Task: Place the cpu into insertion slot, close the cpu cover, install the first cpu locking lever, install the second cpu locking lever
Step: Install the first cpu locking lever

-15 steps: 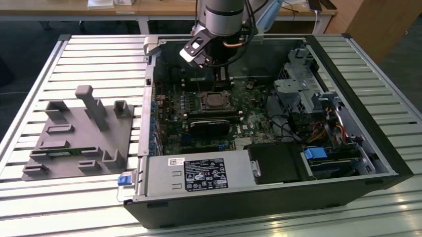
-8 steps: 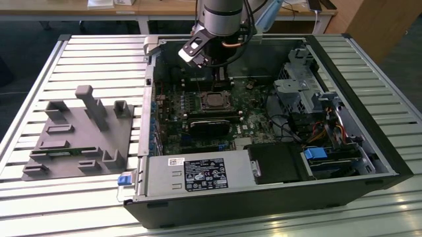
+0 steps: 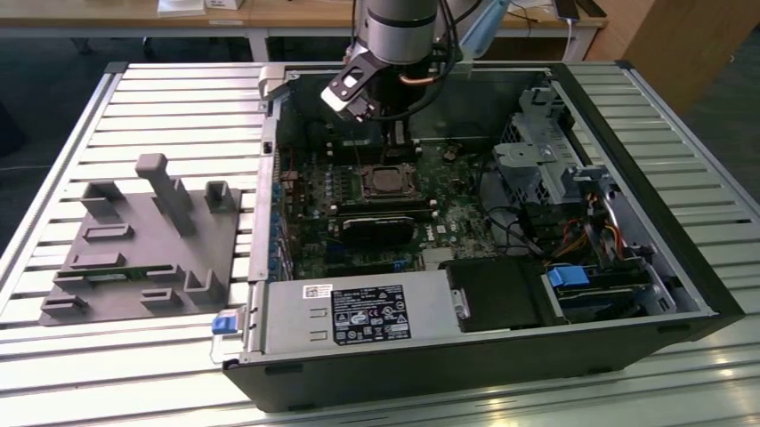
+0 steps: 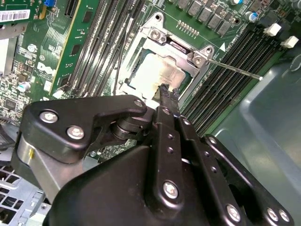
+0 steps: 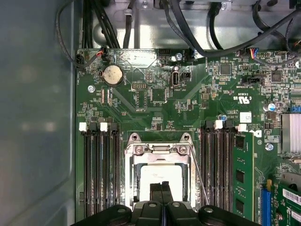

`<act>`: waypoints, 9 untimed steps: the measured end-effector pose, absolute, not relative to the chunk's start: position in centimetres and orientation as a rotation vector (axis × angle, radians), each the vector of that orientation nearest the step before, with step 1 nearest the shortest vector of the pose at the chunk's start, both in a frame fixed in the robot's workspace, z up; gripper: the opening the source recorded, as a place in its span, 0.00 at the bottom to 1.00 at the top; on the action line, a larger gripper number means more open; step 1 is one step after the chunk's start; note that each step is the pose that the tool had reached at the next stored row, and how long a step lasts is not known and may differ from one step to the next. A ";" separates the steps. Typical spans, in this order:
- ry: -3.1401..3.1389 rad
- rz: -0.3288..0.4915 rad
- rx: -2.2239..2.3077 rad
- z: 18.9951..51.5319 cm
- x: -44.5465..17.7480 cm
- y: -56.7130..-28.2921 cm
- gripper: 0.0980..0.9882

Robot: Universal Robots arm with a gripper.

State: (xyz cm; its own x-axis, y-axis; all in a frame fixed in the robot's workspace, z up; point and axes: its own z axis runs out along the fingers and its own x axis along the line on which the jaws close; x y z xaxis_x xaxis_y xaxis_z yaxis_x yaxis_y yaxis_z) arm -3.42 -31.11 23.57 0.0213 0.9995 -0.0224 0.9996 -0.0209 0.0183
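Note:
The cpu [image 5: 155, 173] shows its silver-grey top lying flat in the insertion slot [image 3: 386, 181] on the green board. The cpu cover [image 5: 159, 150], a silvery frame, lies down around the chip, and the chip [image 4: 150, 75] shows through its cut-out. A thin locking lever [image 4: 235, 69] sticks out at an angle from one corner of the socket; a second lever [image 5: 197, 174] runs slanted beside the cover. My gripper [image 5: 161, 187] hovers just over the chip's edge, shut with nothing between the fingers. In the exterior view the gripper [image 3: 400, 135] hangs above the socket's far side.
Memory slots [image 5: 99, 169] flank the socket on both sides. A black block [image 3: 377, 227] sits just in front of the socket, with the power supply [image 3: 356, 316] at the case front. A drive cage and cables [image 3: 558, 178] fill the exterior view's right. A grey fixture [image 3: 142, 240] lies on the table.

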 end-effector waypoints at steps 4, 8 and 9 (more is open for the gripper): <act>2.178 -0.005 2.225 24.1 -3.4 -31.1 0.01; 2.178 -0.006 2.225 24.7 -3.4 -31.1 0.01; 2.178 -0.006 2.225 24.8 -3.4 -31.1 0.01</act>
State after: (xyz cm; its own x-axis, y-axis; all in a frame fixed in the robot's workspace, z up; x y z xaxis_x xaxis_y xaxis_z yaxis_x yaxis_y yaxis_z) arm -3.42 -31.11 24.82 0.0213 0.9995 -0.0223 0.9996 -0.0210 0.0172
